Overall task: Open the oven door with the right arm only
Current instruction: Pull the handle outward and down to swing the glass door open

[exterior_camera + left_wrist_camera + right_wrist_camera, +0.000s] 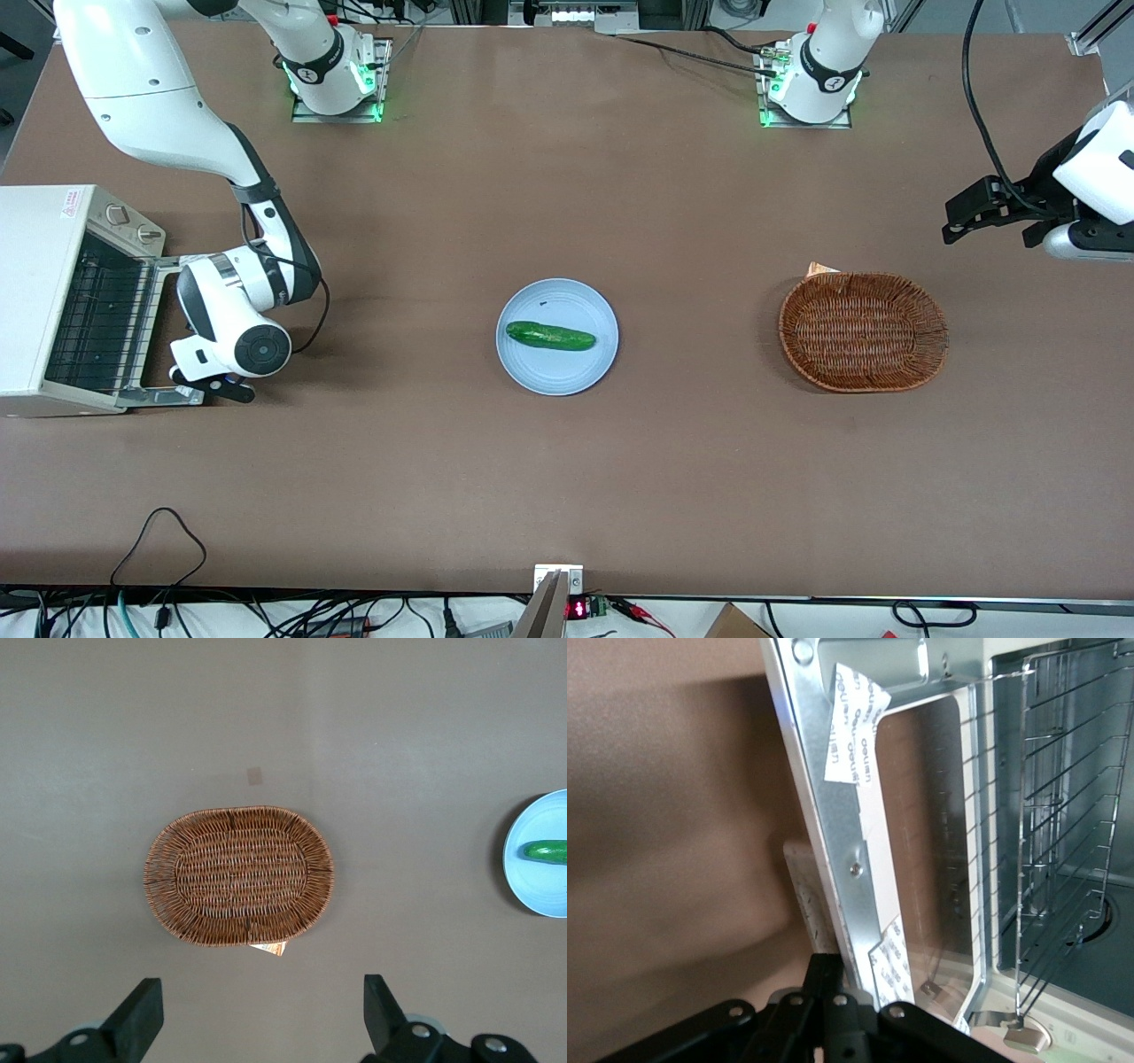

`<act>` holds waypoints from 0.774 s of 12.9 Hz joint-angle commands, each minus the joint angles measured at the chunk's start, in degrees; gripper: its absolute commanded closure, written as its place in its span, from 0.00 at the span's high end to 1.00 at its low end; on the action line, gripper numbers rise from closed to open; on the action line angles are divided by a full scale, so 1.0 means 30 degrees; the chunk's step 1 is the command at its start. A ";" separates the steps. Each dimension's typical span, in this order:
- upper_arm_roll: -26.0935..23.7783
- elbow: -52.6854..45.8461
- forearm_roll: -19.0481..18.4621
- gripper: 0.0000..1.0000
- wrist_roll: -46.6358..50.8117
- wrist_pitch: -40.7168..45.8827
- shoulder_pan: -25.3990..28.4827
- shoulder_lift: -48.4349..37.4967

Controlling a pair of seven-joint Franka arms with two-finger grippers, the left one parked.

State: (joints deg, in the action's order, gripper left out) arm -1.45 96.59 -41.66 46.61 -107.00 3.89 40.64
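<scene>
Oven door [164, 328] lies folded down, the hand [213, 385] at its edge. The front and wrist cameras show its shiny inner face [833, 815] and wire rack [1063, 833]; whether the hand grips anything, I cannot tell.

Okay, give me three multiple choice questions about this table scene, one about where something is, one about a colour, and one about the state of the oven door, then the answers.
1. Where is the cucumber?
A. in the wicker basket
B. on the plate
C. inside the oven

2. What colour is the plate?
A. light blue
B. red
C. black

3. How is the oven door?
A. shut tight
C. taken off and lying beside the basket
B. swung down open

Answers: 1 B, the cucumber lies on the plate, the wicker basket holds nothing. 2 A, it shows light blue. 3 B, the wire rack is exposed and the gripper sits at the door's outer edge.
</scene>
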 commanded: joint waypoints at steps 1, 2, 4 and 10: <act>0.0192 0.0207 0.0728 0.03 -0.0067 0.0188 -0.0185 0.0162; 0.0192 0.0207 0.0760 0.03 -0.0067 0.0100 -0.0185 0.0192; 0.0192 0.0207 0.0790 0.03 -0.0096 0.0099 -0.0185 0.0221; -0.0218 0.0149 0.2132 0.04 -0.0097 -0.0251 -0.0214 0.0339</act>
State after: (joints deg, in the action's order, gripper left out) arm -1.51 96.87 -37.67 46.58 -107.27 3.72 41.90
